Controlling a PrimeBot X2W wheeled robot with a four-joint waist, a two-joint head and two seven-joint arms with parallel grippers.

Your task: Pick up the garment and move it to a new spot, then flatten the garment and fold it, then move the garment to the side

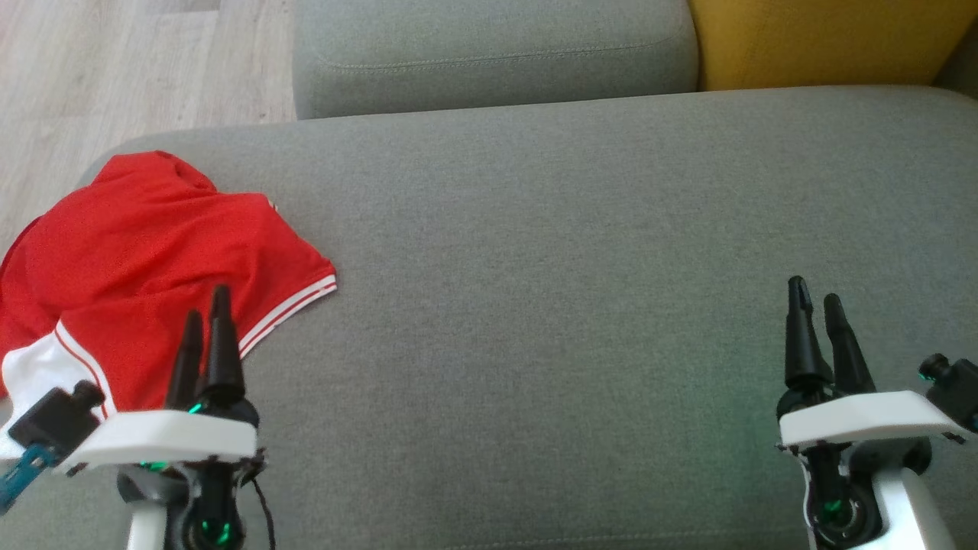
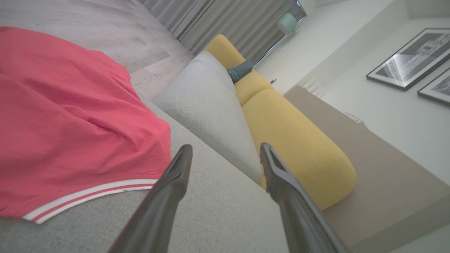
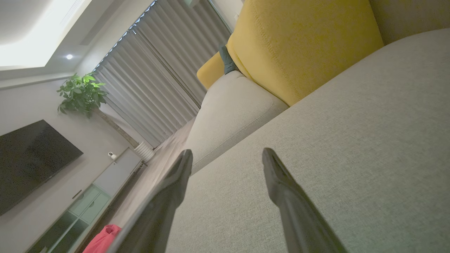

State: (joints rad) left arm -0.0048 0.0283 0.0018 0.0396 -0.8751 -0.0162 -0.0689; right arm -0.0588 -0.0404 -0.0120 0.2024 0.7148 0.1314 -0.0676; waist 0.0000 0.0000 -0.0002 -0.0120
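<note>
A red garment [image 1: 145, 260] with white-and-red striped trim lies crumpled at the left end of the grey sofa seat [image 1: 573, 252], part of it hanging over the seat's left edge. My left gripper [image 1: 205, 315] hovers open above the garment's near hem, its fingers empty. In the left wrist view the garment [image 2: 70, 116] spreads to the left of the left gripper [image 2: 226, 149], which holds nothing. My right gripper [image 1: 815, 294] stands open over bare seat at the lower right, far from the garment. The right wrist view shows the right gripper [image 3: 226, 154] open, and a red scrap of garment [image 3: 102, 240] low down.
A grey cushion [image 1: 489, 53] and a yellow cushion [image 1: 825, 42] stand behind the seat. Pale wood floor [image 1: 114, 76] lies beyond the sofa's left end. The wrist views show curtains [image 3: 158, 88], a potted plant [image 3: 82, 93], a dark screen [image 3: 31, 158] and framed pictures [image 2: 411, 58].
</note>
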